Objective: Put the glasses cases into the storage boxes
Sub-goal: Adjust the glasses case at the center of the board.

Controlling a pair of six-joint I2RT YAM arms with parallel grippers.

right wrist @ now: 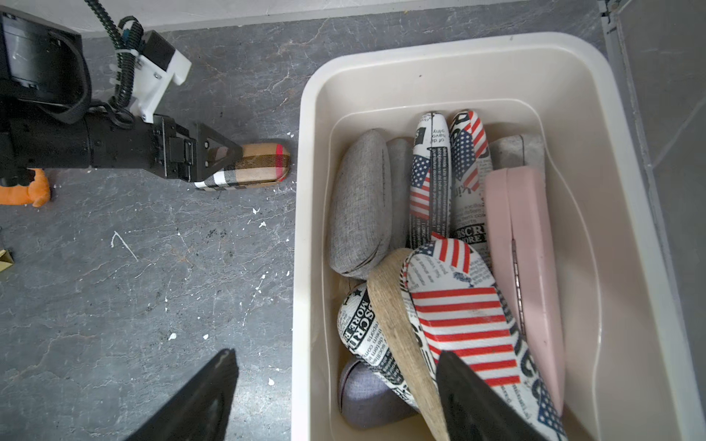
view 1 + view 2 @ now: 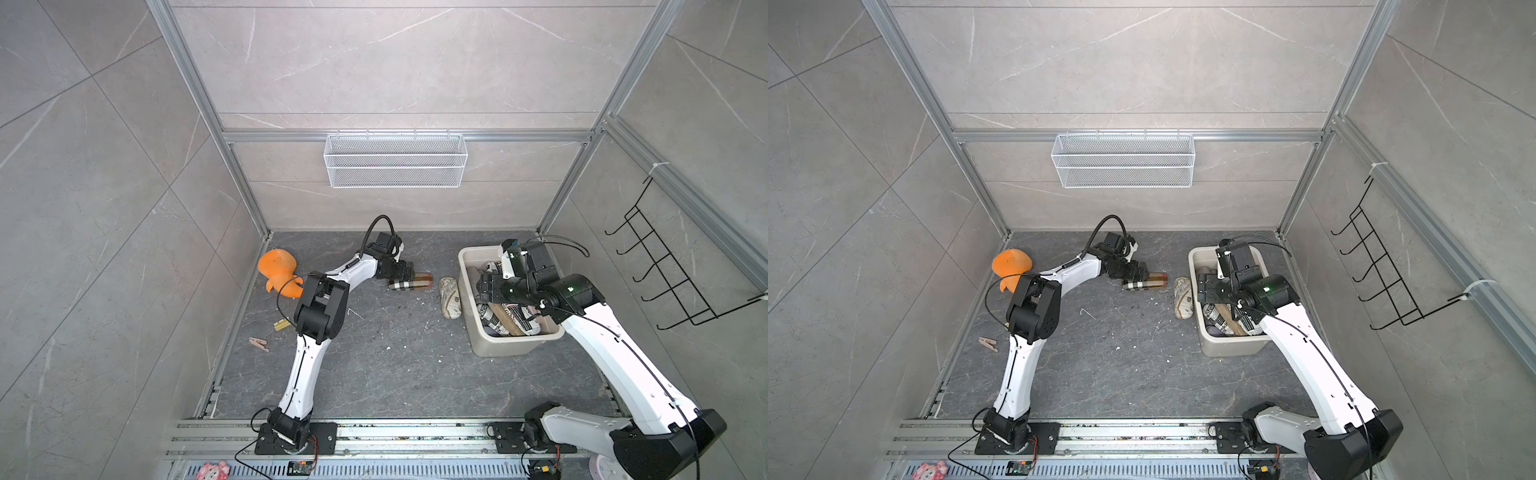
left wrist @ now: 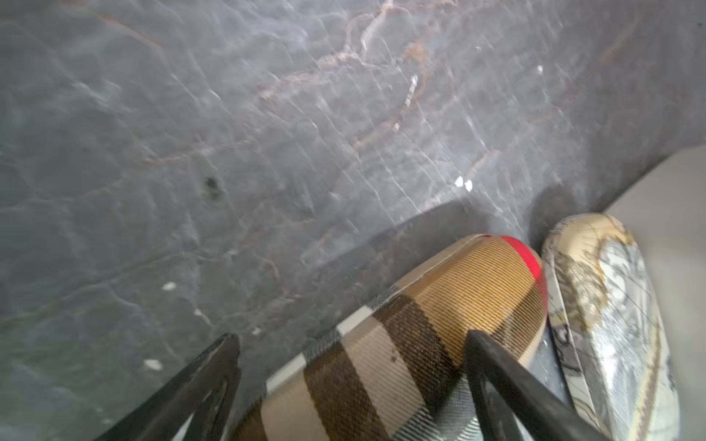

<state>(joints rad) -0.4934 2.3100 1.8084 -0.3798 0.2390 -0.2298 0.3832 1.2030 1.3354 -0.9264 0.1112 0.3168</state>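
Tub (image 1: 305, 114): cases (image 1: 361, 202) piled inside
Right gripper (image 1: 336, 352): spread above tub wall
Left gripper (image 3: 351, 335): spread around plaid case (image 3: 477, 282)
Map-print case (image 3: 603, 305): just beyond left gripper's tips

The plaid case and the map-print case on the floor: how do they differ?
The plaid case is tan with dark stripes and a red band; the map-print case is cream with a map drawing.
The plaid case points toward the tub; the map-print case lies along its wall.
The open left hand is over the plaid case; none is at the map-print case.
Both lie on the floor, outside the tub.
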